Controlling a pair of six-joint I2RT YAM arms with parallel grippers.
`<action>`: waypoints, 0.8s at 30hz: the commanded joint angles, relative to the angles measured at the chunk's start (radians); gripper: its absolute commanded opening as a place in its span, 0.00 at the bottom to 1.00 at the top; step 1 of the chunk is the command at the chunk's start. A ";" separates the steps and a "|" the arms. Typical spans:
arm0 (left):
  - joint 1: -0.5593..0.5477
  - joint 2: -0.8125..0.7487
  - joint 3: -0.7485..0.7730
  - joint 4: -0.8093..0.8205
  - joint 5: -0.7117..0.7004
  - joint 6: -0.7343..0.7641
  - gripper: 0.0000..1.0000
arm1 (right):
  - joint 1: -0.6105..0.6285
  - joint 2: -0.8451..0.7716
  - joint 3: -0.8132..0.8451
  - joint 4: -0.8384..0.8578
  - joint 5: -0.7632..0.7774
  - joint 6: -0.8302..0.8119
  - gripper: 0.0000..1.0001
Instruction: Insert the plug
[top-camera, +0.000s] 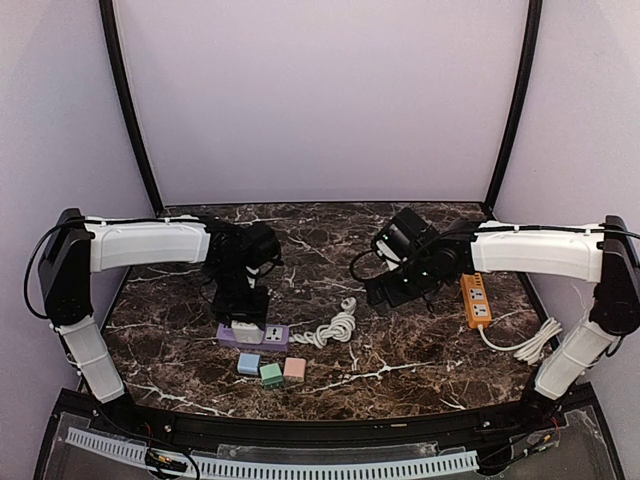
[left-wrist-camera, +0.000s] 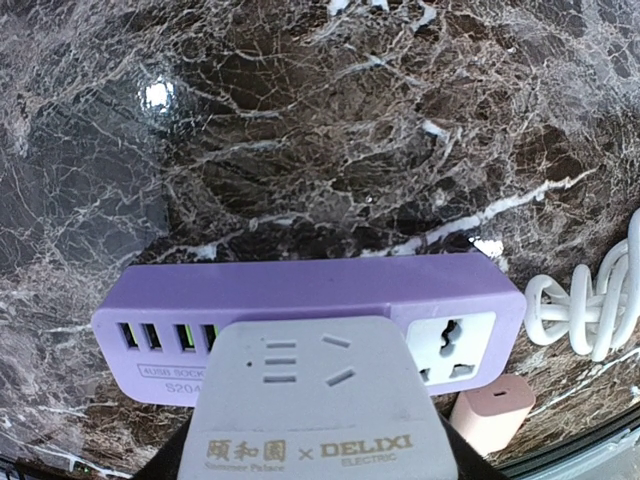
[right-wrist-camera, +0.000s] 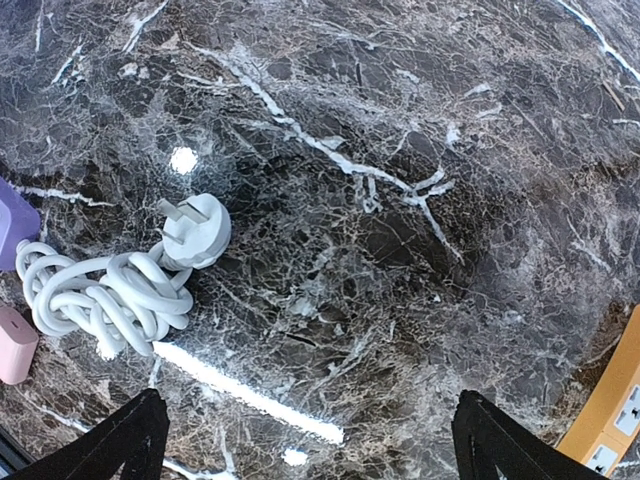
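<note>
We see the left gripper (top-camera: 243, 300) pointing straight down over the purple power strip (left-wrist-camera: 310, 295), in the lower left of the top view. Its jaws stand about half apart and appear clamped on the sides of the grey adapter plug (left-wrist-camera: 310, 400), which fills the bottom centre of the left wrist view. The fingers are mostly hidden behind the plug, so we judge the grip from that placement. The plug sits over the middle of the strip, between the USB ports (left-wrist-camera: 165, 337) and the open socket (left-wrist-camera: 452, 345). We take the vertical hold as a way to press the pins in squarely. Whether they are seated we cannot tell.

The right gripper (right-wrist-camera: 315, 445) hangs with its jaws spread wide and nothing between them, above the table (top-camera: 400, 365) right of centre. We judge it parked out of the way. In the left of its view lies the coiled white cable (right-wrist-camera: 100, 290) with its round plug (right-wrist-camera: 195, 230), loose beside the strip's end. The orange power strip (top-camera: 476, 300) lies well apart, by the right arm. A blue cube (top-camera: 248, 364), a green cube (top-camera: 271, 374) and a pink cube (top-camera: 294, 369) sit just below the purple strip.

The table is dark, glossy marble pattern veined in white, throwing back bright lamp spots. Pale lilac walls (top-camera: 320, 90) enclose it, and black poles (top-camera: 125, 90) arch upward.
</note>
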 joint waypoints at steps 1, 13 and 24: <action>-0.016 0.010 -0.049 0.017 -0.023 -0.020 0.01 | -0.005 0.011 -0.018 0.010 -0.009 0.016 0.99; -0.034 -0.030 -0.149 0.116 -0.064 -0.032 0.01 | -0.004 0.015 -0.011 0.002 -0.025 0.023 0.99; -0.039 -0.019 -0.204 0.183 -0.042 -0.036 0.01 | -0.004 0.029 0.003 -0.004 -0.024 0.023 0.99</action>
